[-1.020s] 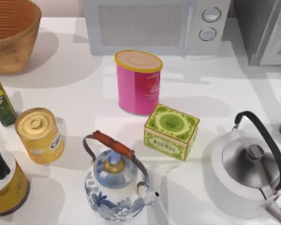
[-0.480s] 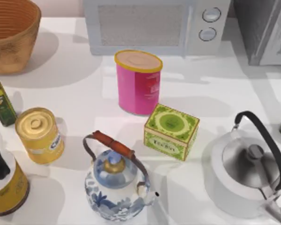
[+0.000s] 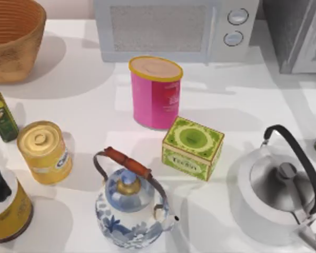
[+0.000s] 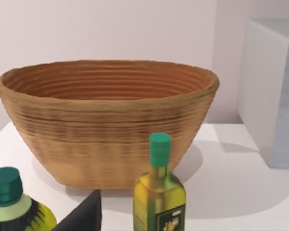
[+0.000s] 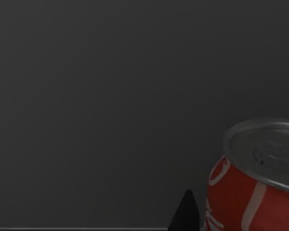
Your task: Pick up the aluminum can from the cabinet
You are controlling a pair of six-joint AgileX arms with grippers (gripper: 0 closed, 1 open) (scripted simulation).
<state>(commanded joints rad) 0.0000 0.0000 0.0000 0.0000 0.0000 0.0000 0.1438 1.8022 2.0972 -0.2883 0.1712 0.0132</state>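
The aluminum can point(image 5: 255, 187) is red with white script and a silver lid. It stands upright inside the dark cabinet in the right wrist view. A black tip of my right gripper point(image 5: 185, 214) sits just beside the can, close to its side; I cannot tell if it touches. In the top view the grey cabinet point(image 3: 300, 31) stands at the table's back right corner. A dark part of my left gripper point(image 4: 84, 214) shows in the left wrist view, near an olive oil bottle point(image 4: 159, 192) and in front of a woven basket point(image 4: 108, 120).
On the table stand a microwave point(image 3: 174, 29), a pink canister point(image 3: 155, 92), a green tea box point(image 3: 192, 147), a yellow tin point(image 3: 43, 152), a blue-white teapot point(image 3: 130, 208), a steel kettle point(image 3: 282, 195), the basket point(image 3: 13, 39) and bottles at the left edge point(image 3: 1, 116).
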